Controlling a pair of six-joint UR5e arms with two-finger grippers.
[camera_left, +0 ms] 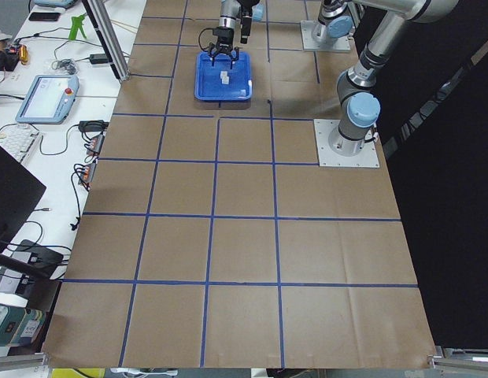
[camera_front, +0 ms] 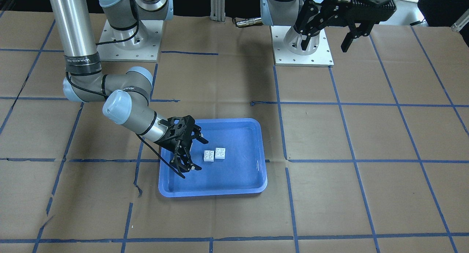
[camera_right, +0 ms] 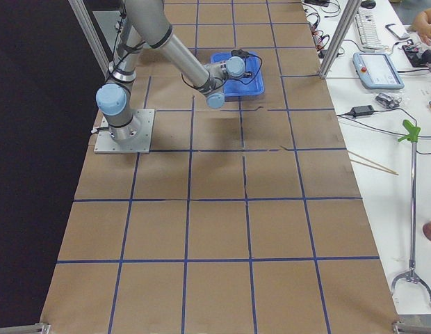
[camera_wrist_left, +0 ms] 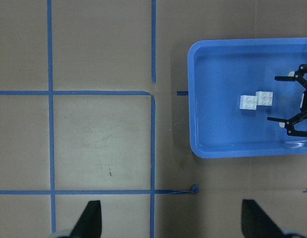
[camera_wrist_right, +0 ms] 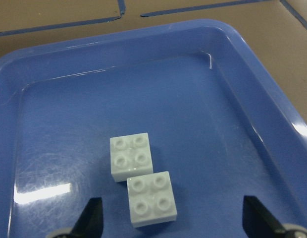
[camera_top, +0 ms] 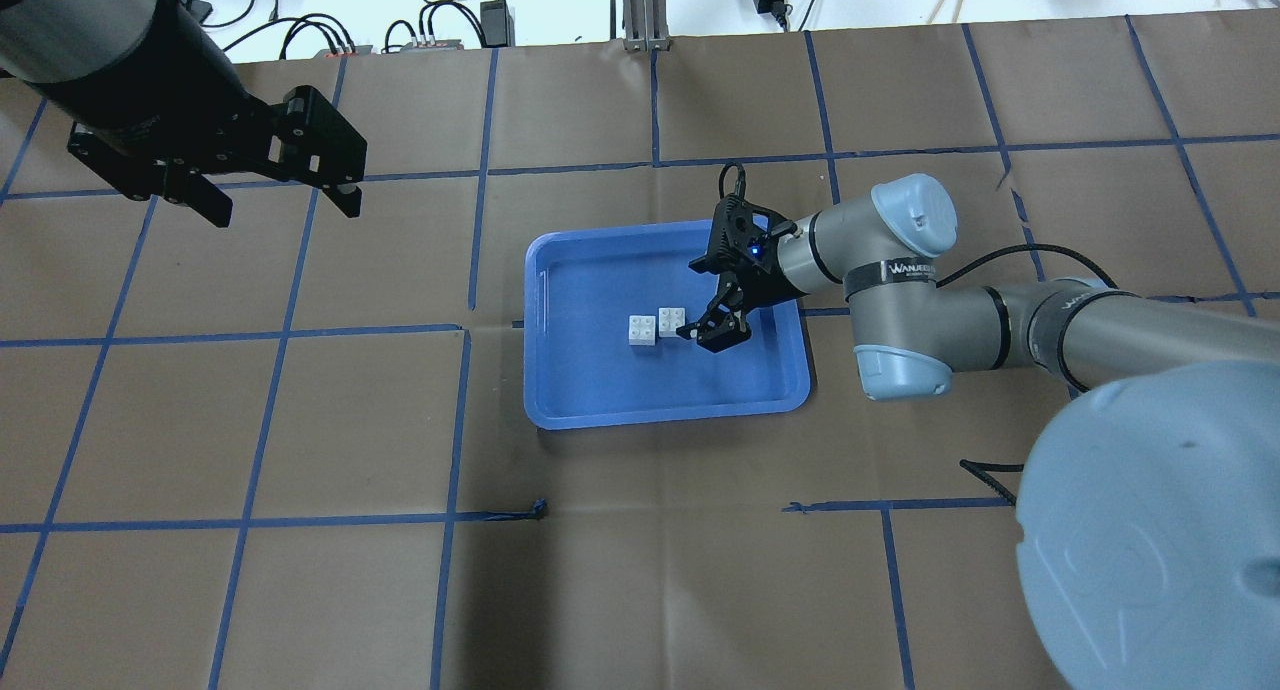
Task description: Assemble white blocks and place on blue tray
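Note:
Two white blocks lie in the blue tray (camera_front: pixel 212 191), side by side and slightly offset, studs up: one (camera_front: pixel 209 156) and the other (camera_front: pixel 220 153). They also show in the overhead view (camera_top: pixel 642 330) (camera_top: pixel 671 320) and in the right wrist view (camera_wrist_right: pixel 131 156) (camera_wrist_right: pixel 152 199). I cannot tell whether they are joined. My right gripper (camera_front: pixel 198 154) is open and empty, low inside the tray, right beside the blocks and pointing at them. My left gripper (camera_front: pixel 325 44) is open and empty, held high near its base, far from the tray.
The table is covered in brown paper with a grid of blue tape lines (camera_top: pixel 470 260). Both arm bases (camera_front: pixel 302 51) (camera_front: pixel 128 44) stand on the robot's side. The tray rim (camera_top: pixel 660 417) is raised all around. Monitors, cables and tools lie on side desks (camera_left: pixel 47 94).

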